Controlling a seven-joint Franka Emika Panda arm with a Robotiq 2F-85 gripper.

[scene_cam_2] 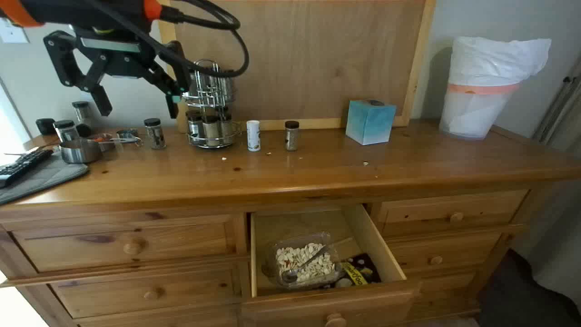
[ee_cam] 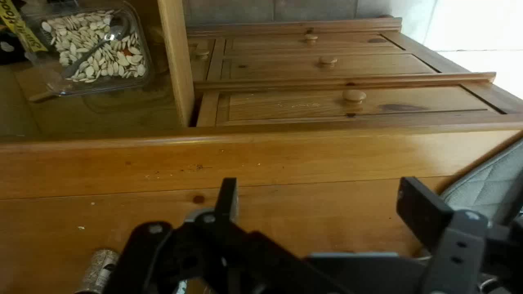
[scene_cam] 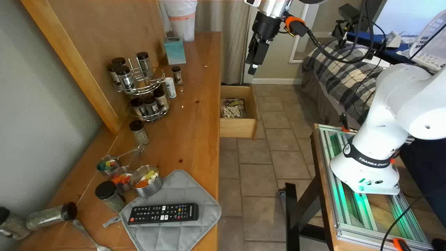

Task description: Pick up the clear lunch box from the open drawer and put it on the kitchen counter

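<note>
The clear lunch box (scene_cam_2: 313, 281) sits in the open drawer (scene_cam_2: 290, 313), seeds (scene_cam_2: 292, 259) inside it, so I'd say all the work is left: grasp, lift, set down on the kitchen counter (scene_cam_2: 317, 175). The arm (scene_cam: 390, 104) holds the gripper (scene_cam_2: 139, 106) high, well apart from it, pointing down, jaws spread wide with nothing between.

Reads as a home, apparently a bedroom, judging by a plaid-covered bed (scene_cam: 345, 76), a curtain (scene_cam: 232, 48) and a tiled floor (scene_cam: 256, 181) in an exterior view. Supported further by a wooden counter (scene_cam_2: 295, 172) over knobbed drawers (scene_cam_2: 109, 245), bearing a spice rack (scene_cam_2: 212, 146), a tissue box (scene_cam_2: 368, 125) and, on a quilted pot holder (scene_cam: 160, 238), a television remote (scene_cam: 158, 214).
</note>
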